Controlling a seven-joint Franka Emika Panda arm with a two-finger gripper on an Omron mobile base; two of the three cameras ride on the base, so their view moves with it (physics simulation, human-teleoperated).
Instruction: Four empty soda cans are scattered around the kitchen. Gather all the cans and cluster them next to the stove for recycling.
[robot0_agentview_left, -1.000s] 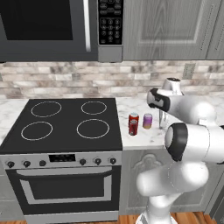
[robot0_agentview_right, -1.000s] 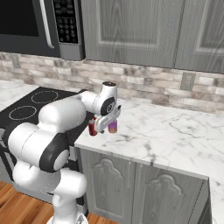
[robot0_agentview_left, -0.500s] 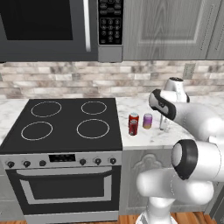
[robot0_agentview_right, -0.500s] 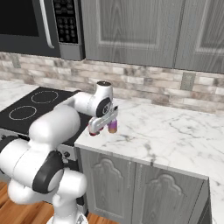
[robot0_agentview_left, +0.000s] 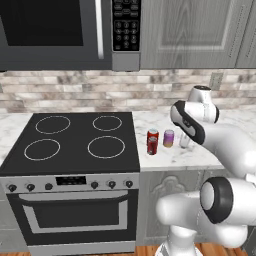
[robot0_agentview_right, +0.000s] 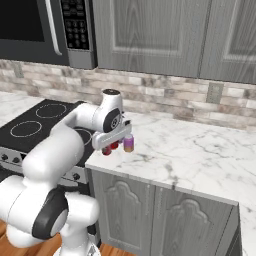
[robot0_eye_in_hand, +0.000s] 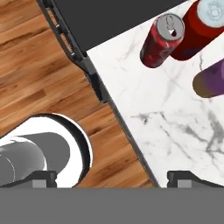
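Two red soda cans (robot0_agentview_left: 152, 141) stand close together on the marble counter just right of the stove (robot0_agentview_left: 80, 140). From the right base they show as a low red pair (robot0_agentview_right: 111, 148). In the hand view one soda can (robot0_eye_in_hand: 162, 40) with a silver top stands by the stove's black cooktop (robot0_eye_in_hand: 113, 17), a second (robot0_eye_in_hand: 201, 26) right behind it. My gripper (robot0_agentview_left: 183, 141) (robot0_agentview_right: 115, 140) (robot0_eye_in_hand: 113, 179) hovers open above the counter's front edge, beside the cans, nothing between its fingertips (robot0_eye_in_hand: 186, 177).
A purple can (robot0_agentview_left: 169, 138) (robot0_agentview_right: 129, 143) (robot0_eye_in_hand: 210, 81) stands right next to the red ones. The white counter (robot0_agentview_right: 190, 150) stretches away to the right. A microwave (robot0_agentview_left: 55, 30) hangs above the stove. Wood floor (robot0_eye_in_hand: 39, 78) lies below the counter edge.
The arm's upper links have swung right and the hand has turned and risen a little over the counter. The gripper stayed open. The cans have not moved.
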